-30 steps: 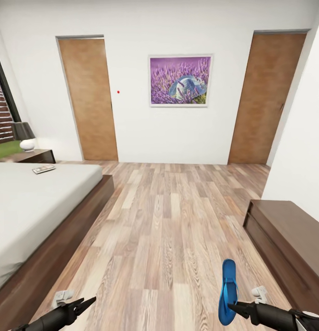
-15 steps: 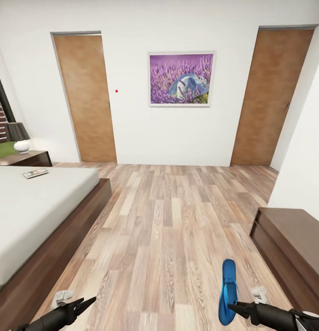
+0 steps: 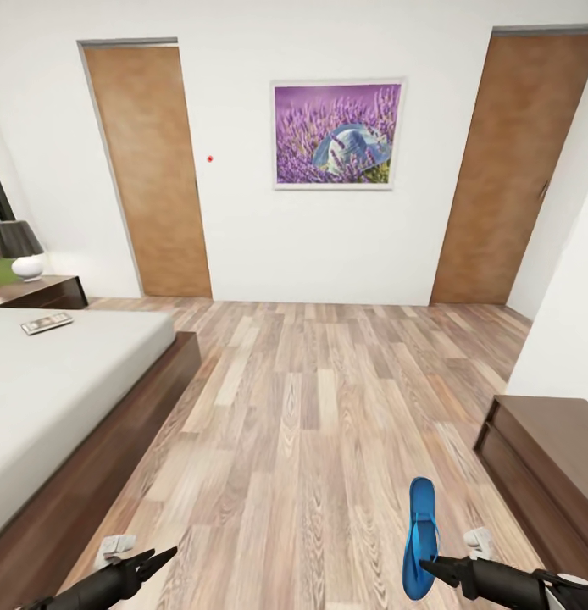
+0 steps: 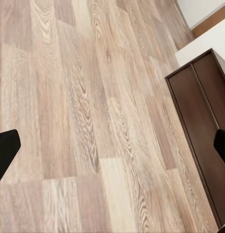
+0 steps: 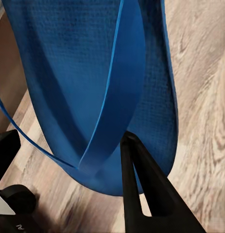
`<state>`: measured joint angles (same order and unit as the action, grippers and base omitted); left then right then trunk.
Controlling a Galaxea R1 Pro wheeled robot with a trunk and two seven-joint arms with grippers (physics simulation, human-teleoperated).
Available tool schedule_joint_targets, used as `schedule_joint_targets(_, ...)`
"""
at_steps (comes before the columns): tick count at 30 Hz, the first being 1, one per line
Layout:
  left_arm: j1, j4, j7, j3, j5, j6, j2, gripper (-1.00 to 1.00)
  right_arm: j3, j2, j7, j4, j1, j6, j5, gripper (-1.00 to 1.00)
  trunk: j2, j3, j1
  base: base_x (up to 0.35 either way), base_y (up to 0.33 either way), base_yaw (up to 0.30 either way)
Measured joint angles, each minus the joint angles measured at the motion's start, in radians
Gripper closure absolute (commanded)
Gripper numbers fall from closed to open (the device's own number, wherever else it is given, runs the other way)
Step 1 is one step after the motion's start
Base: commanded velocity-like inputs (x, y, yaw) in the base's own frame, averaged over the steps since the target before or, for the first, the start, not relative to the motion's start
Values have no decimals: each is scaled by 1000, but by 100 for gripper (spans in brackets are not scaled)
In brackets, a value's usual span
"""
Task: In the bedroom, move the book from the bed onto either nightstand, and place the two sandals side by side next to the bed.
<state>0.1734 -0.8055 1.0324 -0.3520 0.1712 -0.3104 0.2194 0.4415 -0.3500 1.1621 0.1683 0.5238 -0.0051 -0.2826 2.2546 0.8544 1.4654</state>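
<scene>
We carry one blue sandal in our right gripper, and in the right wrist view the dark fingers are pinched on the edge of the sole near its thong strap, so the flip-flop hangs from that grip above the wood-plank floor. Its long axis runs away from us toward the far wall, roughly parallel with the long side of the bed. Our left gripper holds nothing, its jaws standing apart, with bare planks between the fingertips in the left wrist view. The relation that matters is sideways: the bed lies well off to the left of the sandal, across an open stretch of floor, while the dark low cabinet sits just beside the sandal on the other side. So the right arm, the one holding the sandal, is the arm farther from the bed, and we judge that the base must bring us toward the bed frame before the sandal can be set down beside it. The book lies on the mattress at the bed's far end, near the nightstand with the lamp beyond that end. We cannot see the other sandal here.
</scene>
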Motion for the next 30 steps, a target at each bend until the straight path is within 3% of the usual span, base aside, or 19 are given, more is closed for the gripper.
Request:
schedule_joint_targets(22,0,0,0,3,0,0,-1,-100,0,0,0,0,0,0,0,100,0,6,0,323,-1,0)
schedule_joint_targets(30,0,1,-9,3,0,1,-2,-100,0,0,-1,0,0,0,-1,100,0,6,0,315,-112,0)
